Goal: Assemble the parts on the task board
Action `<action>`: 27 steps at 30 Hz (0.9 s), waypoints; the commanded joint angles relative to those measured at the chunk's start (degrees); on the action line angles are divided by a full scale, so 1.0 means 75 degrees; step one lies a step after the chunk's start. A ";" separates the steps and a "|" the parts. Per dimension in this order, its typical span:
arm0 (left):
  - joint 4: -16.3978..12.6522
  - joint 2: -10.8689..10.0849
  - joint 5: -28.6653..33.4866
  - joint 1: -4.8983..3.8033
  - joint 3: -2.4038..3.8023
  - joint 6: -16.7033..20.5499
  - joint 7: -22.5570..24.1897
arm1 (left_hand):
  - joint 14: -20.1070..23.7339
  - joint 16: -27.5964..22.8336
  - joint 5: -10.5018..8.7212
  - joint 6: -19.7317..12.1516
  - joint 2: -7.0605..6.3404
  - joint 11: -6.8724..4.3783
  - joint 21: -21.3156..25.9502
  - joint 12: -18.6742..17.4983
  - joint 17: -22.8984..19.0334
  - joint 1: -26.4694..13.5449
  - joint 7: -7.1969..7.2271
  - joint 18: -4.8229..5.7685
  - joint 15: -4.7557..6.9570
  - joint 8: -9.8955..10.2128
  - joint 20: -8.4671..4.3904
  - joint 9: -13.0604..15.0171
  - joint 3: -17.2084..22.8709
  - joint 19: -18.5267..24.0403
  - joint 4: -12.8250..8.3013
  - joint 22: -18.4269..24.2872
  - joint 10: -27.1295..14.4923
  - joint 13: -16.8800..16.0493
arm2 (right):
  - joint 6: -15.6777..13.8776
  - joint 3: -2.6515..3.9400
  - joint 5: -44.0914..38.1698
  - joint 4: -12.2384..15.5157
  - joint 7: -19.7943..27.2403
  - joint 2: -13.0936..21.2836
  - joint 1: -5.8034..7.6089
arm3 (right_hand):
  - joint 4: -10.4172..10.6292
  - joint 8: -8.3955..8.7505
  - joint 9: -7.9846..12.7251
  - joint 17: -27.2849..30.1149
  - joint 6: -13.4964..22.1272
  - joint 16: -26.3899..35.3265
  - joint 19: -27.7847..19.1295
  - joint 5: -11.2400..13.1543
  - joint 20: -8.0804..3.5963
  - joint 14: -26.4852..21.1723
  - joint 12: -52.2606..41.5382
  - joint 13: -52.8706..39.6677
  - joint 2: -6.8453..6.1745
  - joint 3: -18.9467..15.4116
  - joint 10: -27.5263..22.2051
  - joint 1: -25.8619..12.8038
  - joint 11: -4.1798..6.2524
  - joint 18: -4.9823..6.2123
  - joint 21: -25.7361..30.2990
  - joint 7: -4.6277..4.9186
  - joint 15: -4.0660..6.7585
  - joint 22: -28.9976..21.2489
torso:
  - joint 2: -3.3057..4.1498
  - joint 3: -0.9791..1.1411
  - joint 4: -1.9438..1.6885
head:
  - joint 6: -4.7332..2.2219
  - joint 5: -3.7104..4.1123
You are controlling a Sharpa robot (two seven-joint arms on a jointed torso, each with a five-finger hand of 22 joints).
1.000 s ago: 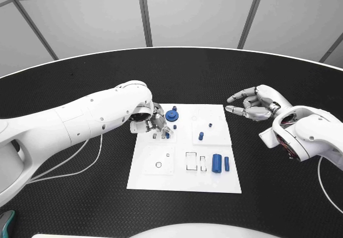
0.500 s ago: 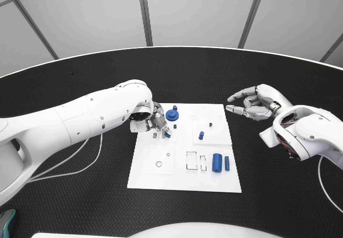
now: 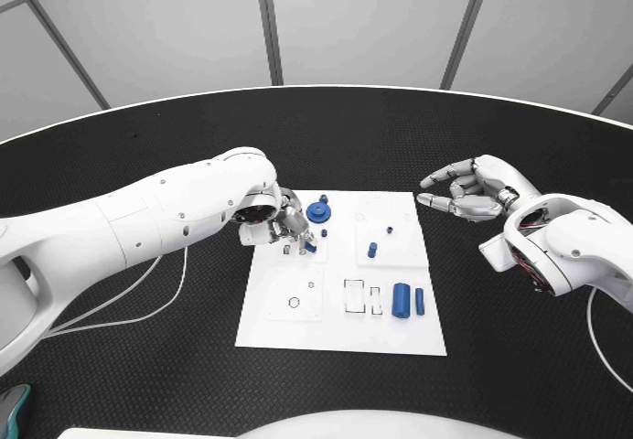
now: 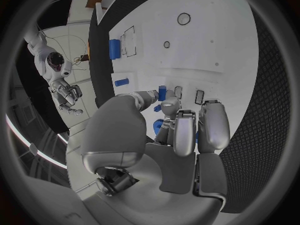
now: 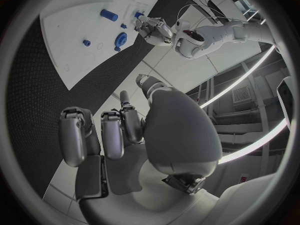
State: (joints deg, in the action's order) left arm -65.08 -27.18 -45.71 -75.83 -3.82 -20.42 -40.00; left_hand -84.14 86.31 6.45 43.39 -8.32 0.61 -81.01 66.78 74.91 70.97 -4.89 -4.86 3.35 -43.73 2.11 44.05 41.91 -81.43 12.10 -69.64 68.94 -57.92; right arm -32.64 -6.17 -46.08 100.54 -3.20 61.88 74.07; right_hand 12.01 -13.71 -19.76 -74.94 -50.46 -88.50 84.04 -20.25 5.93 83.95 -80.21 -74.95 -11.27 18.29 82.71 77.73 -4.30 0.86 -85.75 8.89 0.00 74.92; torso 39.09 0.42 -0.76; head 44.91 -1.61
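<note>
Small blue part [image 3: 309, 245]: it sits just under my left fingertips, on the board's upper left area; in the left wrist view it shows as a short blue piece [image 4: 162, 93] just beyond my fingertips, beside two dark slots; whether I am pinching it or only touching it I cannot tell.
Left hand [image 3: 280, 224]: over the board's left upper corner, fingers [image 4: 185, 130] curled downward and close together around the blue piece; a firm grip is not plain to see.
Round blue part [image 3: 318, 213]: just beside my left hand, on the side toward my right hand.
Other parts: a small blue peg [image 3: 372, 249] stands near mid-board, away from my left fingers; a thick blue cylinder [image 3: 400, 300] and a thinner blue pin [image 3: 420, 302] lie side by side well apart from my fingers, toward the board's near right.
Task board [image 3: 396, 338]: white plate on the black table [image 3: 158, 366], between my two hands.
Right hand [image 3: 472, 192]: raised off the board's far right corner, touching nothing; fingers [image 5: 112, 134] curled inward with nothing in them.
</note>
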 commanded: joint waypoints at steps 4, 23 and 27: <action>-0.0260 -0.0198 0.0217 -0.0001 0.0001 0.0450 -0.0177 | -0.0543 0.0004 0.0324 0.0025 -0.0030 -0.0034 -0.0031 0.0103 0.1162 -0.0231 0.0011 0.0108 -0.0005 -0.0119 0.0051 0.0108 0.1117 -0.0006 -0.1025 0.0011 0.0189 -0.0100 | -0.0006 0.0000 0.0000 -0.0024 -0.0012 -0.0009 0.0000 | 0.0059 -0.0032 0.0008 -0.1451 -0.0061 0.0045 0.0471 -0.0035 -0.0045 0.0672 -0.0032 -0.0800 -0.0028 0.0004 0.0005 0.0026 0.0041 0.0061 0.0038 0.0014 0.0041 0.1495 | 0.0006 0.0003 -0.0008 | 0.0004 -0.0012; -0.1182 -0.0864 -0.0334 0.0067 -0.0019 0.1754 0.0157 | -0.0548 0.0008 0.1479 0.0240 -0.0298 -0.0115 -0.0072 0.0466 0.1177 -0.0610 0.0090 0.0121 0.0066 -0.0300 0.0008 0.0283 0.1313 -0.0054 -0.1408 -0.0073 0.0593 -0.0511 | -0.0027 -0.0001 0.0000 -0.0023 -0.0012 0.0022 0.0000 | 0.0059 -0.0032 0.0008 -0.1451 -0.0061 0.0045 0.0471 -0.0035 -0.0045 0.0672 -0.0032 -0.0800 -0.0028 0.0004 0.0005 0.0026 0.0041 0.0061 0.0038 0.0014 0.0041 0.1495 | -0.0016 -0.0003 -0.0026 | 0.0051 -0.0097; -0.1262 -0.0914 -0.0499 0.0135 -0.0030 0.1798 0.0182 | -0.0550 0.0010 0.1484 0.0271 -0.0345 -0.0129 -0.0088 0.0530 0.1180 -0.0628 0.0105 0.0127 0.0077 -0.0311 0.0004 0.0290 0.1297 -0.0072 -0.1446 -0.0107 0.0663 -0.0589 | -0.0027 -0.0001 0.0000 -0.0024 -0.0011 0.0019 0.0000 | 0.0065 -0.0032 0.0012 -0.1454 -0.0061 0.0045 0.0475 -0.0064 -0.0047 0.0673 -0.0035 -0.0803 -0.0034 0.0007 0.0009 0.0032 0.0041 0.0059 0.0033 0.0013 0.0042 0.1499 | -0.0008 -0.0004 -0.0016 | 0.0057 -0.0129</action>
State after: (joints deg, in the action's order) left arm -74.47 -34.00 -49.12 -74.92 -4.04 -6.96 -38.67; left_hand -83.93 86.31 17.31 44.99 -10.64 -0.23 -81.45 70.57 74.91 66.69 -3.99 -4.86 3.56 -45.77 2.20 46.11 43.00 -81.52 10.15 -70.39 73.61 -62.25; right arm -32.85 -6.18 -46.08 100.36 -3.29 62.03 74.07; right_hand 12.18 -13.71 -19.76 -74.92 -50.46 -88.50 84.04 -20.54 5.93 83.94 -80.20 -74.93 -11.27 18.46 82.71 77.73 -4.30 0.86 -85.75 8.89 0.01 74.91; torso 39.00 0.38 -0.94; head 45.30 -2.38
